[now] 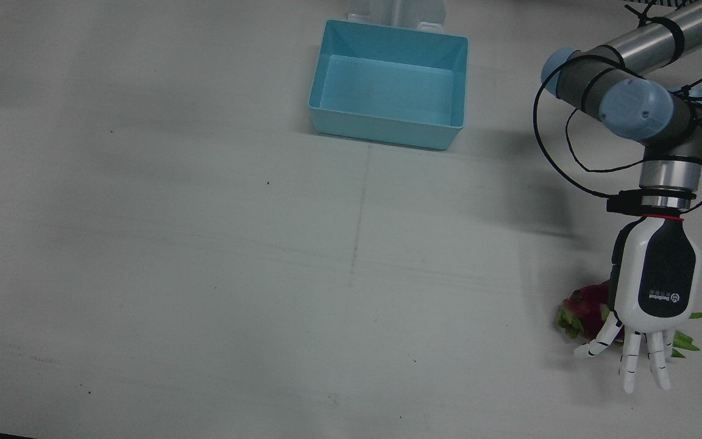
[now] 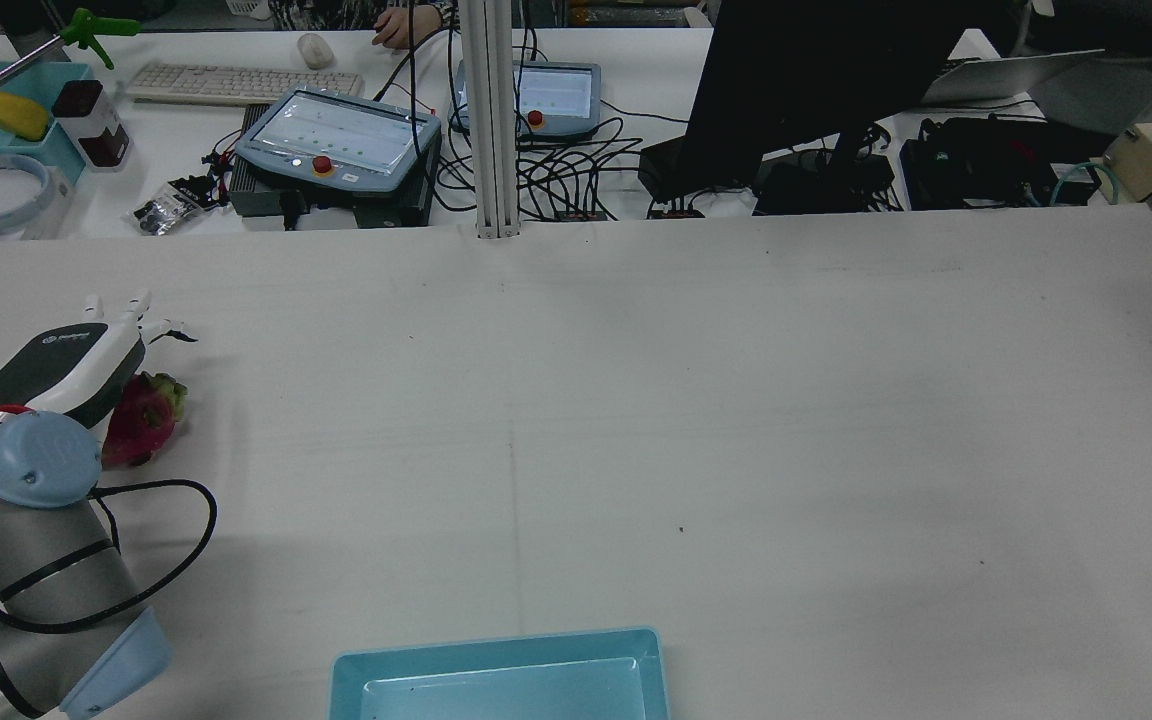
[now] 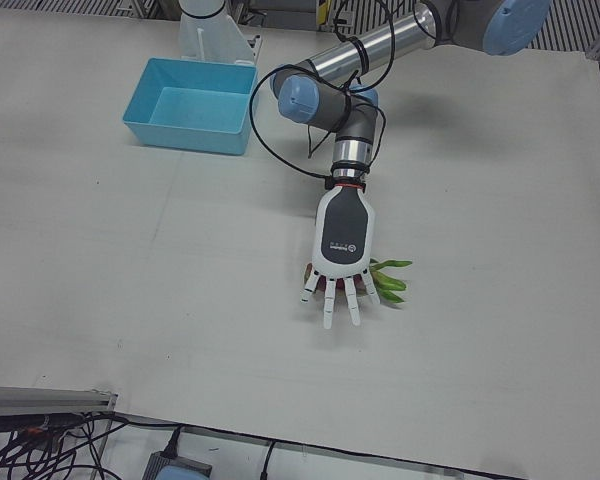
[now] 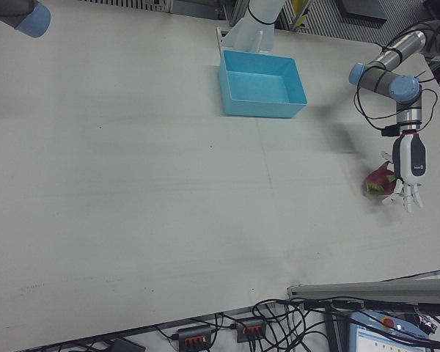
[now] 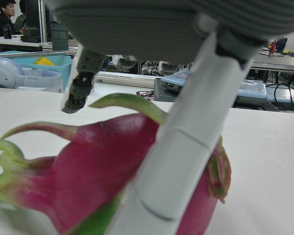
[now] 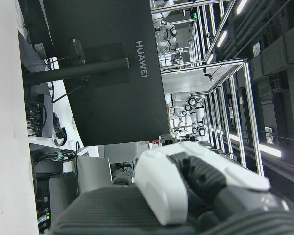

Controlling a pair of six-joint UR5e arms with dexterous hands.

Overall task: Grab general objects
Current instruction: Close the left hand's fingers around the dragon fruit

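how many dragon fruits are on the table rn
1. The dragon fruit lies near the table's operator-side edge, before the robot's left arm, under the spread fingers of the left hand. The rest of the table shows only a blue bin, which holds nothing.

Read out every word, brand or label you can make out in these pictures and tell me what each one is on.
"HUAWEI": on the back of the black flat monitor, seen sideways in the right hand view.
A small round logo with a line of text: on the dark back panel of the white-and-black left hand, too small to read.
Screens of the two grey teach pendants: markings too blurred to read.
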